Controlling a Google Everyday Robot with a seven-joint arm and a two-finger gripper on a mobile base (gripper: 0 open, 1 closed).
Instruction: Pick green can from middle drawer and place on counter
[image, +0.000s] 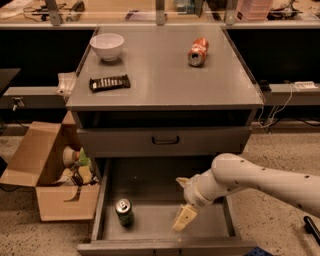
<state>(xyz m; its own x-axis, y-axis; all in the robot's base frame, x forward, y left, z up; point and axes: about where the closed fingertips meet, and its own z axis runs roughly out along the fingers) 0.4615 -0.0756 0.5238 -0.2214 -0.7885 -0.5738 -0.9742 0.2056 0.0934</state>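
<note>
The green can (124, 212) stands upright on the floor of the open middle drawer (150, 186), near its front left. My gripper (182, 201) is inside the drawer, to the right of the can and apart from it, open and empty. One pale finger (184, 218) points down toward the drawer floor. My white arm (260, 180) reaches in from the right. The counter (160, 75) is the grey cabinet top above.
On the counter lie an orange-red can (197, 51) on its side, a white bowl (107, 46) and a dark flat bar (109, 82). A shut drawer front (165, 140) sits above the open drawer. A cardboard box (50, 175) with items stands left.
</note>
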